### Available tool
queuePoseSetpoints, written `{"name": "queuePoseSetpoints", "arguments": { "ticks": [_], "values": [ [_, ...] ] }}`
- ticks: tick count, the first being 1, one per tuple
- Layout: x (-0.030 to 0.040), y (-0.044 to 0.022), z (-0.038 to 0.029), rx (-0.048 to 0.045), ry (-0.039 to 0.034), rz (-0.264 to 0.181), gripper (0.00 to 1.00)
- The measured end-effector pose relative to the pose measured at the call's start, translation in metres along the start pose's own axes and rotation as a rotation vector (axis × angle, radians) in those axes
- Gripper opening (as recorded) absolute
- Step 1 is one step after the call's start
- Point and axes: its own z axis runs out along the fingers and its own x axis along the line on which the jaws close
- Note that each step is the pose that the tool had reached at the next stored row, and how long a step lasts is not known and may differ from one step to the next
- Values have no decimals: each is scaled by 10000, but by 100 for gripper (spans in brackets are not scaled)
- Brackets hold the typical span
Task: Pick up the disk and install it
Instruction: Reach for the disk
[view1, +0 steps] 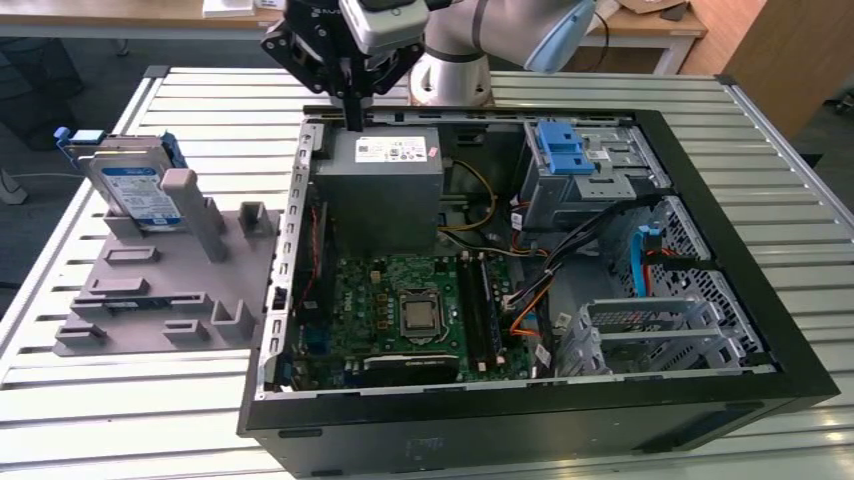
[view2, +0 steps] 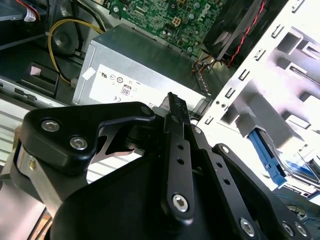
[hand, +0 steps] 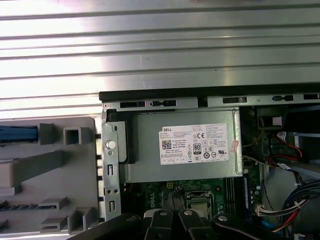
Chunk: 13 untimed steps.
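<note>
End effector (view1: 354, 118) above power supply (view1: 384, 190)

The disk (view1: 134, 190), silver-grey with a blue-and-white label and blue plastic along its edges, stands on 1 edge, seemingly tilted slightly back, label toward the camera. It sits well apart from the fingers (view1: 354, 108), lower, toward the exterior view's left.

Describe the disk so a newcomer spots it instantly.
To the exterior view's left of the open computer case lies a grey fixture plate. The disk stands on edge at its far end; unlike the plain grey posts, it has a blue-and-white label and blue bracket.
</note>
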Motion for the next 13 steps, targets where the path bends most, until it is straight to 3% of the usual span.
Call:
{"name": "queuePoseSetpoints", "arguments": {
  "ticks": [13],
  "values": [
    [29,-2,2,0,0,0,11]
  ]
}}
